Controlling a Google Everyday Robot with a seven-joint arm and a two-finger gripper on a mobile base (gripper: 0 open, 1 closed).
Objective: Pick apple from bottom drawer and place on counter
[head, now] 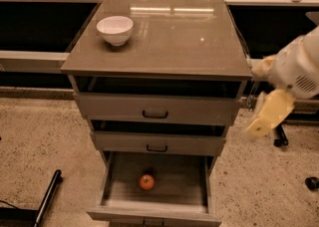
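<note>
Camera view, apple point(146, 181) lying in the open bottom drawer point(184, 183), white bowl point(115, 30) on the tabletop point(174, 42), end effector point(267, 116) off the tabletop's right edge, its opening impossible to tell.

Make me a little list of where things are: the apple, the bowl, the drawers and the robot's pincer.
apple: lying on the floor of the bottom drawer, near the middle
bottom drawer: pulled out, only the apple seen in it
counter: holds a white bowl on its left side; no apple on it
pincer: in the air to the right of the cabinet, about level with the top drawer, holding nothing, far from the apple
job so far: apple not yet picked up
</note>
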